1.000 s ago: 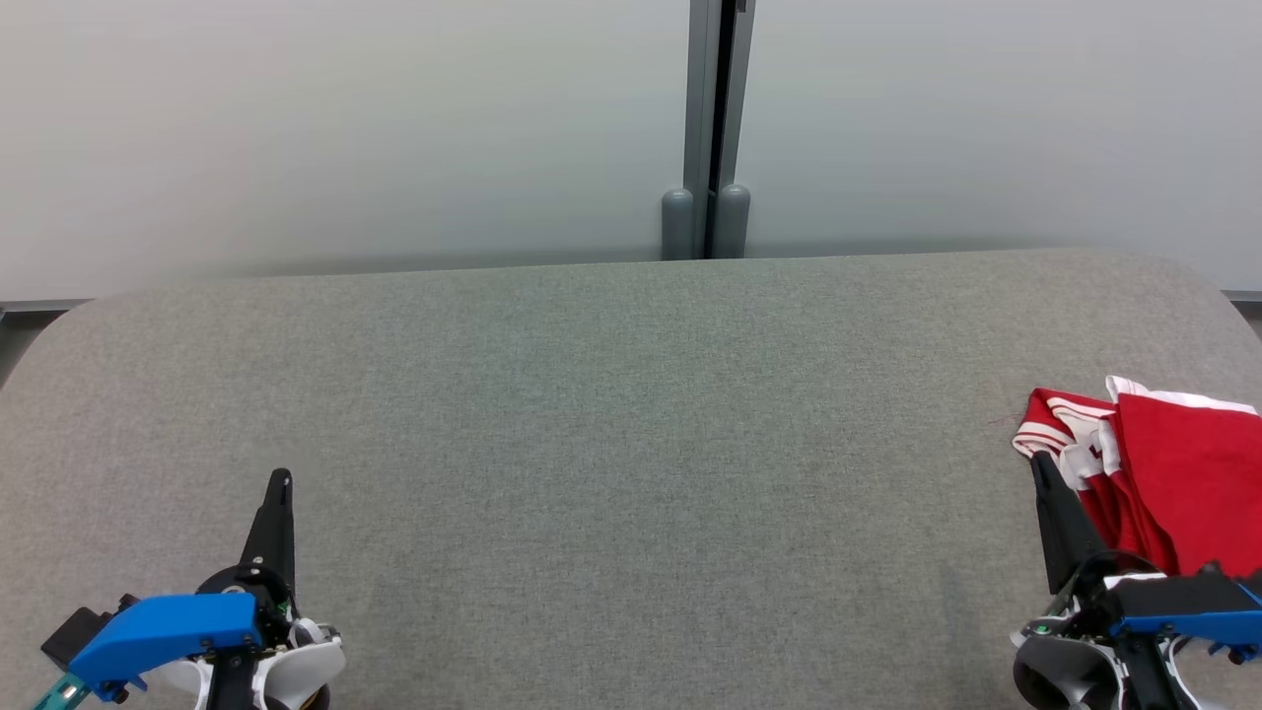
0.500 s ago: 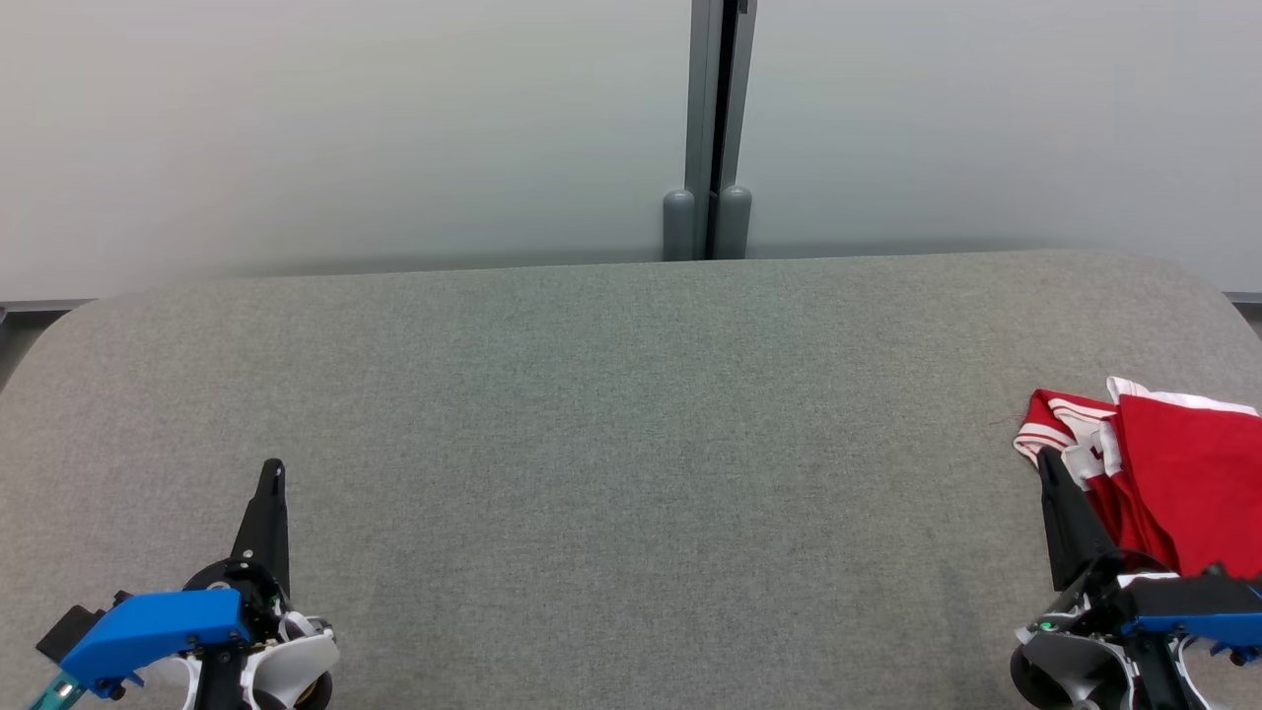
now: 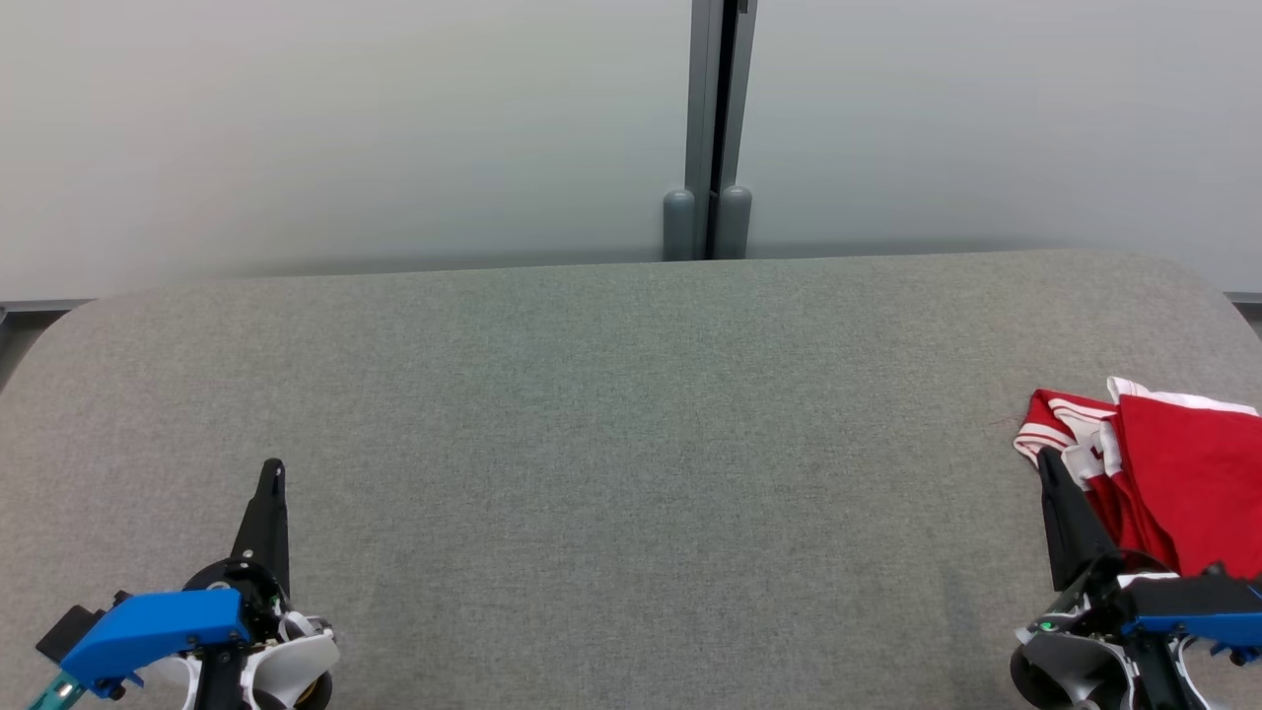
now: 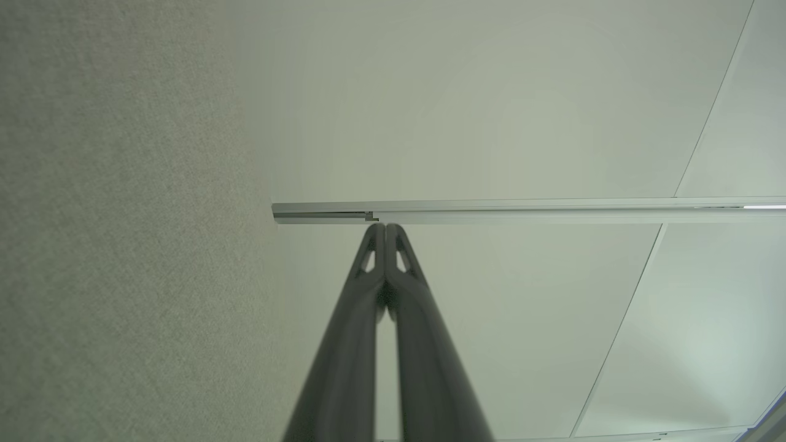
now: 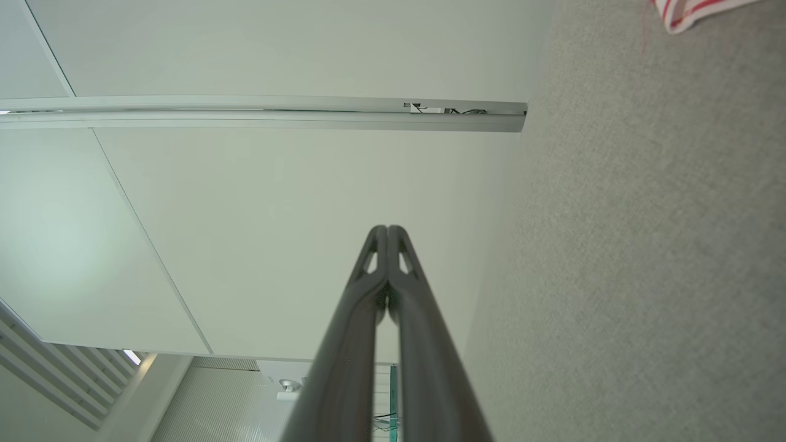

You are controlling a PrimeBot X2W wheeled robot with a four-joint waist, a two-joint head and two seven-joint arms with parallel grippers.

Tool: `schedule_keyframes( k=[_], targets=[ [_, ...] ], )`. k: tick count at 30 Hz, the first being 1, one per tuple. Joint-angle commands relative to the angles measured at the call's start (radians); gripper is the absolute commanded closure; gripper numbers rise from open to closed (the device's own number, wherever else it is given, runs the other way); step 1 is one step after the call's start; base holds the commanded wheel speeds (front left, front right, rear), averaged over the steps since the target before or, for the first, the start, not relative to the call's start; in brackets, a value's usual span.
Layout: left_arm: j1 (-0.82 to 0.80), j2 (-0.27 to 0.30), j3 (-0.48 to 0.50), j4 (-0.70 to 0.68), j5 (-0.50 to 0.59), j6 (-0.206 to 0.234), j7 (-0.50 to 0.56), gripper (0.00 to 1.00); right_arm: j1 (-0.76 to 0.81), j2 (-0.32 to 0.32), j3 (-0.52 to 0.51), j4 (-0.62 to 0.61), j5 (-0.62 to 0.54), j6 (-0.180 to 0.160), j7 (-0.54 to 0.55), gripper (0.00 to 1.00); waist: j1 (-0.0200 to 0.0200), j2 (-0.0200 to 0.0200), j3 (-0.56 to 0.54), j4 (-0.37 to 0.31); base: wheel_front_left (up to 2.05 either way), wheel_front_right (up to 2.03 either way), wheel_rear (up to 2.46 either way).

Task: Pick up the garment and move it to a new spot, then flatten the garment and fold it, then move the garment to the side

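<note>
Red garment [image 3: 1173, 473], folded, at the right edge of the bench [image 3: 631, 424]. Left gripper [image 3: 273, 469] and right gripper [image 3: 1044, 461] closed, empty; the right should open before pinching.

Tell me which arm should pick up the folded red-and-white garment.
Right. The right gripper, shut, has its tip beside the folded red-and-white garment; the left gripper, also shut, is far across the grey fabric-covered table.

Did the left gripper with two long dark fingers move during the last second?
Yes, slightly: against the grey wall post, the left gripper crept up the head view and a little left.
</note>
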Motion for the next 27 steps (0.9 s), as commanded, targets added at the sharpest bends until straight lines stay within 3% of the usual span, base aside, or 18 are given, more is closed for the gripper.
schedule_keyframes(
  k=[1,27],
  targets=[
    [-0.009,0.0,0.002,-0.005,-0.003,-0.005,0.004,1.0,0.014,-0.005,-0.003,-0.004,0.003,0.0,0.004,1.0,0.0,-0.0001,0.0,0.0,0.0,0.0,0.0],
    [-0.009,0.0,0.002,-0.005,-0.003,-0.005,0.004,1.0,0.014,-0.005,-0.003,-0.004,0.003,0.0,0.004,1.0,0.0,-0.0001,0.0,0.0,0.0,0.0,0.0]
  ],
)
